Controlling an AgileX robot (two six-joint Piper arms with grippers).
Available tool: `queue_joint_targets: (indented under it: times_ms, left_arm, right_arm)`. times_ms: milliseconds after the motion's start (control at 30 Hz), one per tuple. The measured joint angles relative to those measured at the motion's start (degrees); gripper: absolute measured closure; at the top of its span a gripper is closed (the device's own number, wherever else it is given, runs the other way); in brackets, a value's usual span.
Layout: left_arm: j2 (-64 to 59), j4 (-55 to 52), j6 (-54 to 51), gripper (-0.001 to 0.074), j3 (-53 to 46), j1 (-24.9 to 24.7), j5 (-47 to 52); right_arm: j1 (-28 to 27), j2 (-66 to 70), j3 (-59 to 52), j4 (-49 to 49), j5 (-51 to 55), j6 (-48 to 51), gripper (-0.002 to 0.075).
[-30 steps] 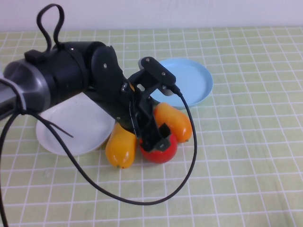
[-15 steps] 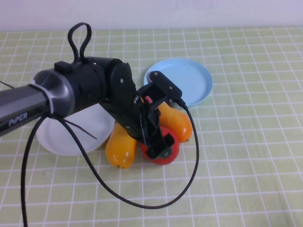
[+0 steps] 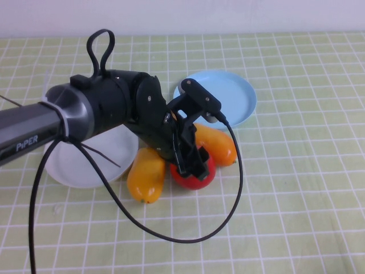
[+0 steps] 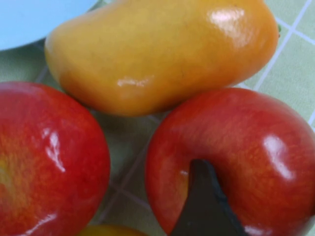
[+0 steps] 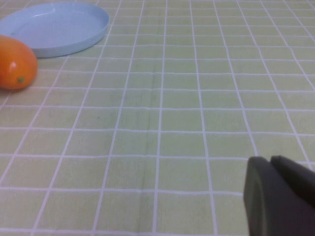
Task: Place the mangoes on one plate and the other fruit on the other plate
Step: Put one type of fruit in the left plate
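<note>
Two mangoes (image 3: 147, 176) (image 3: 217, 144), two apples (image 4: 231, 157) (image 4: 47, 157) and two plates, one blue (image 3: 231, 97) and one white (image 3: 108, 154), are counted.

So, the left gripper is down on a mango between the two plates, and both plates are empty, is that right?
Not quite: the left gripper is down on a red apple, not a mango. The left wrist view shows its finger against that apple. The rest holds: the high view shows the blue plate and white plate empty. The right gripper, shut, waits over bare table.
</note>
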State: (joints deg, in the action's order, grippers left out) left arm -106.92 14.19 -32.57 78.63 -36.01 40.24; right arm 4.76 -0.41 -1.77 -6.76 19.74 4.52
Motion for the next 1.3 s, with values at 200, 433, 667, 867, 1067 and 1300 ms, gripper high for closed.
queue_joint_targets:
  times_ms: [200,433,667,867,1067,1300]
  left_arm:
    - [0.0,0.1,0.0,0.0339,0.0,0.0,0.1]
    - [0.7,-0.1,0.0,0.0340,0.0,0.0,1.7]
    - [7.0,-3.5,1.3,0.0343,0.0,0.0,7.3]
    - [14.0,-10.7,9.2,0.0343,0.0,3.0,10.7]
    - [12.6,-14.2,15.6,0.0347,0.0,15.2,13.3]
    - [6.6,-14.9,19.0,0.0347,0.0,23.8,11.8]
  right_arm:
    - [0.0,0.0,0.0,0.0,0.0,0.0,0.0743]
    - [0.0,0.0,0.0,0.0,0.0,0.0,0.0743]
    - [0.0,0.0,0.0,0.0,0.0,0.0,0.0742]
    - [0.0,0.0,0.0,0.0,0.0,0.0,0.0742]
    - [0.0,0.0,0.0,0.0,0.0,0.0,0.0743]
    - [0.0,0.0,0.0,0.0,0.0,0.0,0.0743]
